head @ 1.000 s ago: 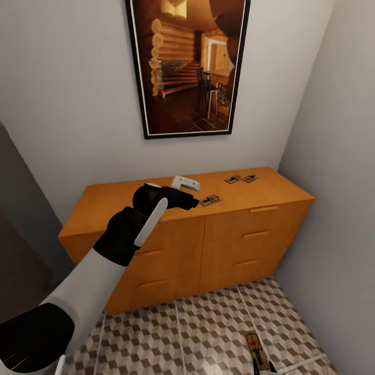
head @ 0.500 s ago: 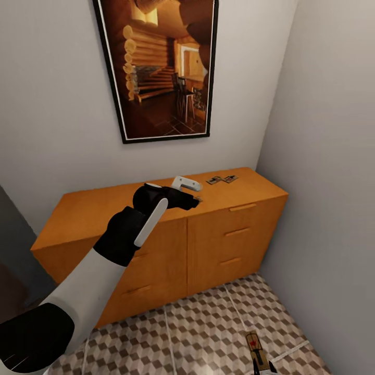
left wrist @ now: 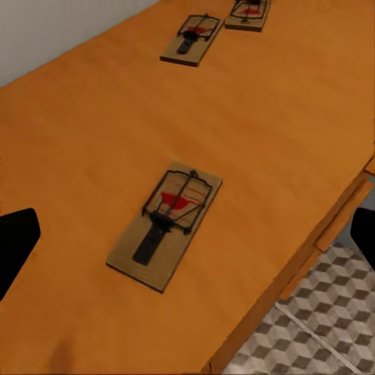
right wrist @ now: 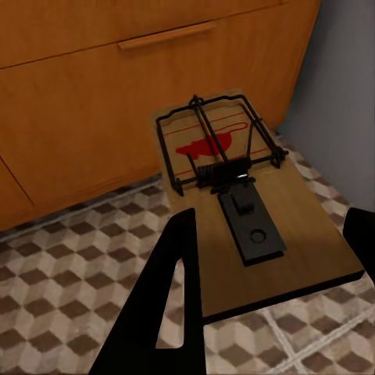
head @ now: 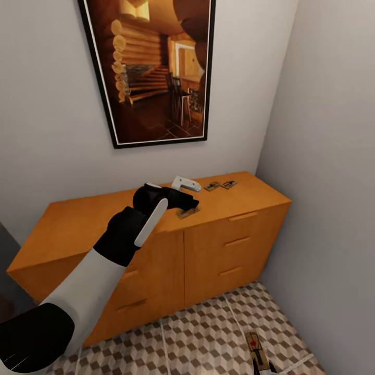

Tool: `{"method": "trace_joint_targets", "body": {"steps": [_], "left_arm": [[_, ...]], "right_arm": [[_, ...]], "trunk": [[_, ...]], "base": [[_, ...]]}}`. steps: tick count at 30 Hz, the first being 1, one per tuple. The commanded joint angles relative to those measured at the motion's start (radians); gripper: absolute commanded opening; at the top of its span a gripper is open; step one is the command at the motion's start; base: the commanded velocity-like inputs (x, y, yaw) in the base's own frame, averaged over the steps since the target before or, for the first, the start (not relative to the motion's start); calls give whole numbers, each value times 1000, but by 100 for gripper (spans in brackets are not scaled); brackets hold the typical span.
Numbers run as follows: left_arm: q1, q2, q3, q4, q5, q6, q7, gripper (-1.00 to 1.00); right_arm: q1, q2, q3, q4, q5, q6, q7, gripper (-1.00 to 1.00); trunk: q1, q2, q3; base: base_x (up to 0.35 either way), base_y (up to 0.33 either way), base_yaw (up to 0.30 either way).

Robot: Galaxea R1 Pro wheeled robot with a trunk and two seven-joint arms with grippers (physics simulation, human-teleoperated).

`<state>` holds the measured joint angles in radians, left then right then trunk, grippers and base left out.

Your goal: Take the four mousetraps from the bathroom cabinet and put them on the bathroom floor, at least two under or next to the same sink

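Observation:
Three mousetraps lie on top of the orange-brown cabinet (head: 78, 219). The nearest mousetrap (head: 187, 212) (left wrist: 166, 225) lies flat just below my left gripper (head: 190, 200) (left wrist: 187, 238), which hovers open, one black fingertip on each side and clear of the board. Two more mousetraps (head: 212, 186) (head: 228, 184) sit side by side farther along the top (left wrist: 191, 39) (left wrist: 250, 12). My right gripper (right wrist: 269, 234) is shut on a fourth mousetrap (right wrist: 242, 203) (head: 254, 346), held low over the cube-patterned bathroom floor (head: 208, 338) (right wrist: 70, 258) in front of the cabinet drawers (right wrist: 78, 78). The sink is out of view.
A large framed picture (head: 151, 67) hangs above the cabinet. A grey side wall (head: 323, 182) closes the corner at the cabinet's right end. Tiled floor stretches in front of the drawers.
The whole view has swung, so the cabinet sits further left in the picture. My left gripper now hangs over the nearest mousetrap, which lay to its right a second ago. The right gripper still holds its trap.

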<state>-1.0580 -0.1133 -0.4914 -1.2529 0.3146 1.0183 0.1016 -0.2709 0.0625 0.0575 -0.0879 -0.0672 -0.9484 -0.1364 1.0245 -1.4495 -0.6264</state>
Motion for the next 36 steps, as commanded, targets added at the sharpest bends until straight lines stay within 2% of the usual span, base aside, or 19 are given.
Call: {"method": "trace_joint_targets", "body": {"steps": [1, 13, 15, 17, 22, 29, 36], "left_arm": [[-1, 0, -1, 0, 11, 3, 10, 100], [-1, 6, -2, 9, 10, 3, 10, 100], [0, 6, -11, 10, 10, 3, 10, 100], [1, 6, -38, 13, 10, 3, 10, 100], [4, 7, -71, 27, 11, 3, 10, 100], [4, 6, -78, 33, 11, 3, 0, 100], [4, 13, -78, 35, 11, 3, -56, 100]], "right_arm": [[-1, 0, 7, 0, -6, -3, -3, -100], [-1, -1, 7, 1, -6, -3, -3, -100], [-1, -2, 7, 1, -5, -4, -3, -100], [-1, -4, 7, 5, -6, -4, -3, -100], [0, -11, 7, 57, -6, -3, -2, -100], [25, -37, 6, 72, -10, 0, -5, -100], [32, -40, 4, 73, -12, 0, -9, -100]], "trunk": [[1, 0, -1], [1, 0, -1], [1, 0, -1], [1, 0, -1], [1, 0, -1], [1, 0, -1], [1, 0, -1]], "base": [[309, 0, -1], [316, 0, 0], [316, 0, 0], [221, 0, 0], [76, 0, 0], [11, 0, 0], [1, 0, 0]]}}
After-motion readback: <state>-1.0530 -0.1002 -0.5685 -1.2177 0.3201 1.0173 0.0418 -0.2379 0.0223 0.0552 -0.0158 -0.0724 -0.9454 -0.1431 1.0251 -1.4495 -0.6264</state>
